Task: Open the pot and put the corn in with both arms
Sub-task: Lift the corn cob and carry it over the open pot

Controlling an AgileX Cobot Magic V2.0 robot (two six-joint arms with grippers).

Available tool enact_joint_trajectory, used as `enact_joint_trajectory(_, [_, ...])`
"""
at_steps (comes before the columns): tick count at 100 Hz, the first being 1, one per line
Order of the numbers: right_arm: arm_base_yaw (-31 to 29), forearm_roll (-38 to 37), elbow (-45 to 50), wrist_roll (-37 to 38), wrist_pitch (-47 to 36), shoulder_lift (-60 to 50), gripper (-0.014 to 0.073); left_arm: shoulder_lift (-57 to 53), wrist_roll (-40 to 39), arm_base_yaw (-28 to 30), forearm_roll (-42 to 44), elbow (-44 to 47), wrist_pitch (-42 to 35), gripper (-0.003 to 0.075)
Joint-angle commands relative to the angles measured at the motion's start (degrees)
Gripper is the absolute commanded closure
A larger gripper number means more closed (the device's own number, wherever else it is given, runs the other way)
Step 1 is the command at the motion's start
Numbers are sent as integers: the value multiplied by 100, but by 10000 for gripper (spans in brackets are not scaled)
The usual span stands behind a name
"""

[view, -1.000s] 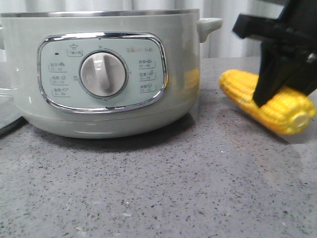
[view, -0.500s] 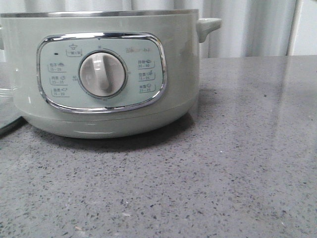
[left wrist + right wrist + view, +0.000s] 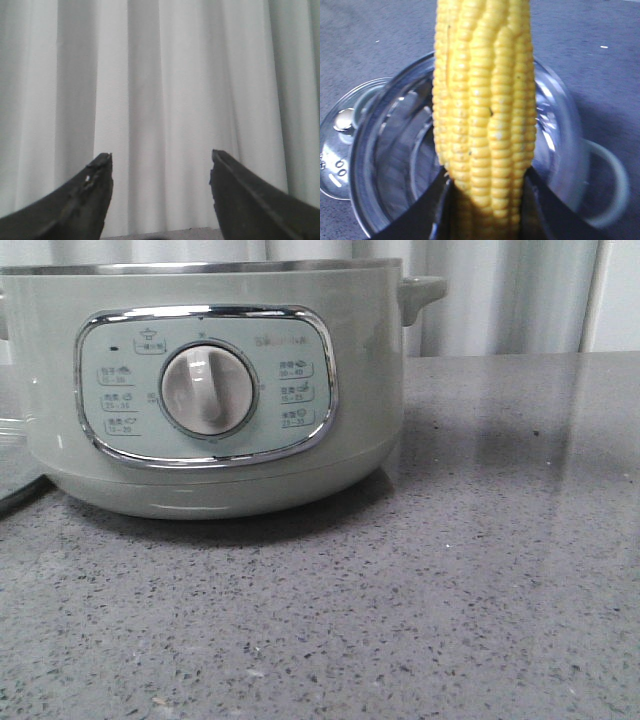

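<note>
Holding the corn (image 3: pixel 485 110) pinched between my right gripper's (image 3: pixel 485 210) two fingers, I have it hanging lengthwise over the open mouth of the pot (image 3: pixel 470 150), whose steel bowl looks empty beneath it. The lid (image 3: pixel 342 145) lies off on the table (image 3: pixel 580 40), touching or just beside the pot's wall. To do this well, I judge I should lower the cob until it sits inside the rim, keep it centred so neither end strikes the steel edge, and only then part my fingers; letting go from up here could make it bounce or roll out. My left gripper (image 3: pixel 160 195) is spread wide, holding nothing, and faces only a pale curtain (image 3: pixel 165 75), well clear of the work. The front view shows the pot (image 3: pixel 210 390) on the table with neither arm in sight. Counting: one pot, one lid, one cob, two grippers.
</note>
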Motion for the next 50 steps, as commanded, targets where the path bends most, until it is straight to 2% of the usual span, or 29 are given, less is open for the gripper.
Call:
enact_joint_trajectory(1, [243,86,-376,-71,-591,156,576,-12,-22,-45,15,-210,-419,332])
enact_joint_trajectory(25, [378,86,-715,-71,-589,917,647,-12,-24,-45,15,-210,-419,332])
enact_joint_trajectory(50, [378,86,-725,-71,-583,1240,649,-12,-24,-45,15,-210,-419,333])
